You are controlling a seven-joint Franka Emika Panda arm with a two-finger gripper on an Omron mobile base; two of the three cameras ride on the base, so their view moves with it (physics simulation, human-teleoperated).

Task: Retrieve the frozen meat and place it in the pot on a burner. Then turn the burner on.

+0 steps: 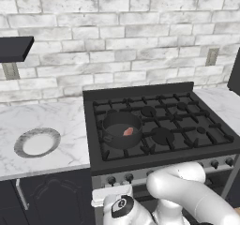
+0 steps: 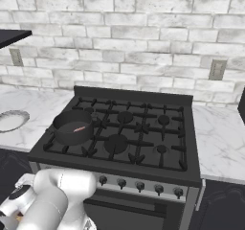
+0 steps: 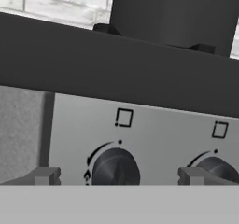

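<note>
The dark grey pot (image 1: 112,123) stands on the stove's front-left burner, and the reddish-pink frozen meat (image 1: 128,131) lies flat inside it. From the right base view the pot (image 2: 67,131) and the meat (image 2: 79,128) show again. My gripper (image 3: 119,176) is low, facing the stove's front panel, open, with one fingertip on each side of the leftmost knob (image 3: 115,168) and nothing between them but that knob ahead. The pot (image 3: 172,13) looms above the stove edge in the hand view.
A second knob (image 3: 217,169) sits to the right; a row of knobs (image 2: 139,187) runs along the panel. A grey-rimmed white dish (image 1: 37,142) lies on the left marble counter (image 1: 56,121). More counter (image 2: 220,138) extends right of the stove.
</note>
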